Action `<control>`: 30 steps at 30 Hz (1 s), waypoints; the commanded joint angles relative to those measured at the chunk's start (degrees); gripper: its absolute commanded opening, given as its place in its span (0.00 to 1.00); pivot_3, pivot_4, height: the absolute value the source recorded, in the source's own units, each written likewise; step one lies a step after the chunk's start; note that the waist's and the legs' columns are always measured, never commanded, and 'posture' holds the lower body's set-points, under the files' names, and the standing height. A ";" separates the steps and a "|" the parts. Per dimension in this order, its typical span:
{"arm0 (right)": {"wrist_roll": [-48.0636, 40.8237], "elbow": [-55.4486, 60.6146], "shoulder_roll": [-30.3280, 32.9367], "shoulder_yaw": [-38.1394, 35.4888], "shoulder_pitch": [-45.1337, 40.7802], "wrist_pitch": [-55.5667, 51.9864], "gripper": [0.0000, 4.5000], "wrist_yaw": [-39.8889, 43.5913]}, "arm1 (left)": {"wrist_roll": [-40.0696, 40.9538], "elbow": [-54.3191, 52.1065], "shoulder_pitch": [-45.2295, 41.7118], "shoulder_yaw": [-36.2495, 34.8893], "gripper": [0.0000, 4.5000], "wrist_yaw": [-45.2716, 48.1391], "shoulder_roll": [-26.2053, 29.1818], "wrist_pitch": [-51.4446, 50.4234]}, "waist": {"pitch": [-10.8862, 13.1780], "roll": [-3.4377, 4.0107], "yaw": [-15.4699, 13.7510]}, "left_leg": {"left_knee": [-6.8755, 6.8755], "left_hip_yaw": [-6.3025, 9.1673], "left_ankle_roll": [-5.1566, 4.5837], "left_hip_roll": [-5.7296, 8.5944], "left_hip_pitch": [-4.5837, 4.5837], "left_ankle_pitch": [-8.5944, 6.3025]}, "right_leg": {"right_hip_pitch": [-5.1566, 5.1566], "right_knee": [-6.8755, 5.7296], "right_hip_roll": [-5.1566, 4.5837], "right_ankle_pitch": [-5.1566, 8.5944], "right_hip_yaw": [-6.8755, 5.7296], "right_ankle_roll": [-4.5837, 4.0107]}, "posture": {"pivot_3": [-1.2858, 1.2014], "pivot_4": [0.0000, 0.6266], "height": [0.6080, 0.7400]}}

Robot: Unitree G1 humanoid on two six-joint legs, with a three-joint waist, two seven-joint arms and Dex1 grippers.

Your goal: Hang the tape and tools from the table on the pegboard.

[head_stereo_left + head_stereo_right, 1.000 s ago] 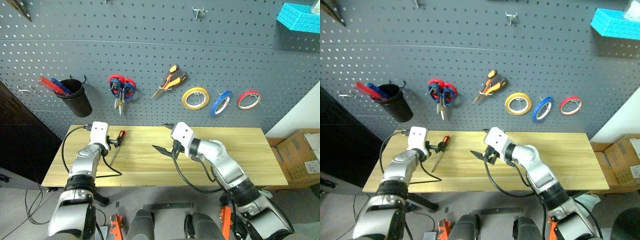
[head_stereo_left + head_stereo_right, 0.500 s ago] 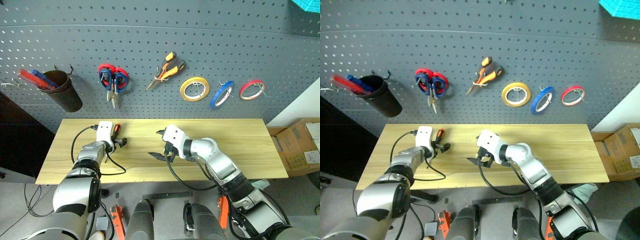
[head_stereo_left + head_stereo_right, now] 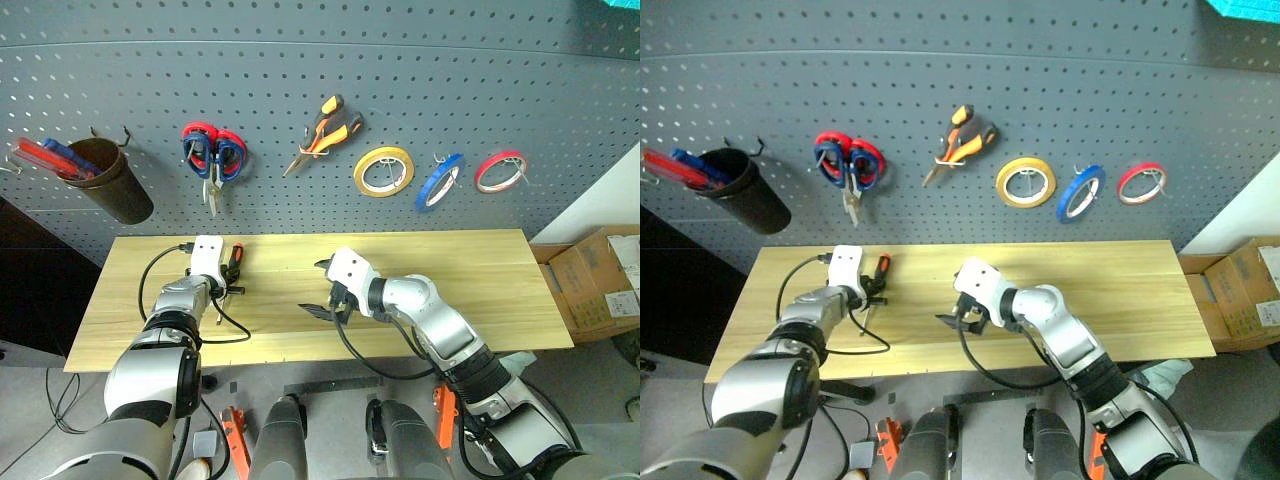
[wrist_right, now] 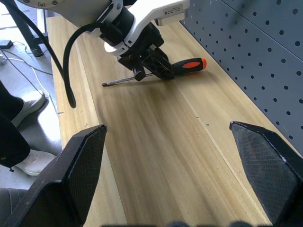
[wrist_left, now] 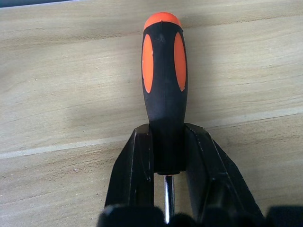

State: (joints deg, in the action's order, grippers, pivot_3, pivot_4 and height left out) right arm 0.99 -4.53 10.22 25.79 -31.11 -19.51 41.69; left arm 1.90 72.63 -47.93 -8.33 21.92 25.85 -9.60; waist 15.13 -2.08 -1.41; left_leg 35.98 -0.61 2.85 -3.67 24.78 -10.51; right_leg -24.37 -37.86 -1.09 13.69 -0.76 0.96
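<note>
The left gripper (image 5: 165,156) is clamped on the screwdriver (image 5: 163,80), lower left on the table (image 3: 480,270); the right gripper (image 4: 165,179) stands apart.

Bare table (image 3: 480,280) planks lie open between the two arms and out toward the right end. Above, the pegboard (image 3: 400,90) wall bounds the far edge; hung red-handled scissors (image 3: 210,160), pliers (image 3: 325,130) and tape rolls (image 3: 385,170) project from it.

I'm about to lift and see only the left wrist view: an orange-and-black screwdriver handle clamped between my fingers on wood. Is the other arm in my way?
Observer: No. The right tool is open over the middle of the table, apart from the screwdriver.
Operator: What already hangs on the board?
Observer: The pegboard holds the pliers and the blue tape.
Operator: Which way does the handle face?
Observer: Its orange end points toward the pegboard.
</note>
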 commanded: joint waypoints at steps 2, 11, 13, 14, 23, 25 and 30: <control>-2.07 2.44 0.02 -1.71 0.04 1.33 1.00 1.53 | -1.31 -1.50 0.05 1.02 0.13 0.18 0.89 1.11 | 0.00 0.00 0.00 | 0.00 0.00 0.00 0.00 0.00 0.00 | 0.00 0.00 0.00 0.00 -0.01 0.00 | 0.55 0.44 1.00; -15.89 23.95 3.55 -12.78 10.73 -10.29 1.00 1.47 | -4.42 -50.17 25.56 3.78 0.13 -3.06 1.22 0.87 | -0.09 -0.06 0.13 | -0.10 -0.04 0.31 -0.03 0.04 -0.17 | -0.03 0.07 -0.12 -0.10 0.03 -0.16 | 0.57 0.32 1.00; -20.41 29.50 2.17 -16.06 12.18 -14.73 1.00 -1.25 | -5.37 -67.46 35.20 2.55 0.13 -6.58 -0.76 -3.84 | -0.16 -0.12 -0.01 | -0.15 0.03 0.45 -0.06 0.04 -0.25 | -0.03 0.05 -0.23 -0.08 0.07 -0.13 | 0.58 0.28 1.00; -21.58 30.90 1.65 -16.75 12.35 -15.92 1.00 -2.30 | -5.79 -72.41 38.18 2.17 0.13 -7.88 -1.39 -5.65 | -0.25 -0.06 -0.11 | -0.15 0.07 0.48 -0.10 0.07 -0.27 | -0.04 0.08 -0.23 -0.07 0.06 -0.13 | 0.58 0.27 1.00; -30.66 34.46 -9.54 -21.14 8.97 -14.73 1.00 -11.71 | -18.72 -101.08 54.43 -6.40 0.13 -25.29 -6.83 -3.52 | -2.72 -0.27 -2.01 | -0.21 0.17 0.50 -0.12 -0.02 -0.29 | -0.02 0.20 0.01 0.10 -0.14 0.04 | 0.62 0.14 1.00; -31.08 32.77 -11.33 -21.03 6.72 -13.95 1.00 -12.84 | -18.72 -99.73 47.87 -8.47 0.13 -26.12 -5.00 -4.31 | -3.62 -0.03 -3.23 | -0.19 0.12 0.53 -0.09 -0.01 -0.31 | 0.01 0.34 -0.03 -0.04 -0.18 -0.19 | 0.63 0.12 1.00; -28.62 26.48 -13.18 -19.58 1.05 -9.65 1.00 -13.58 | -15.98 -85.68 26.44 -9.76 0.13 -24.69 2.02 -3.15 | -5.48 -0.44 -4.83 | -0.16 0.01 0.56 -0.11 0.01 -0.31 | 0.30 1.08 -0.04 -0.48 -0.33 -0.58 | 0.63 0.08 1.00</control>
State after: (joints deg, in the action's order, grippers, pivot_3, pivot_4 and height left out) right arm -28.11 22.98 -2.57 6.03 -28.07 -31.89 28.43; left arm -15.36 -16.99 -16.93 -17.46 -3.10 26.07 -14.25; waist 9.65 -2.52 -6.24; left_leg 35.90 -0.66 3.39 -3.76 24.76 -10.82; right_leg -24.04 -36.79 -1.17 13.11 -1.03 0.42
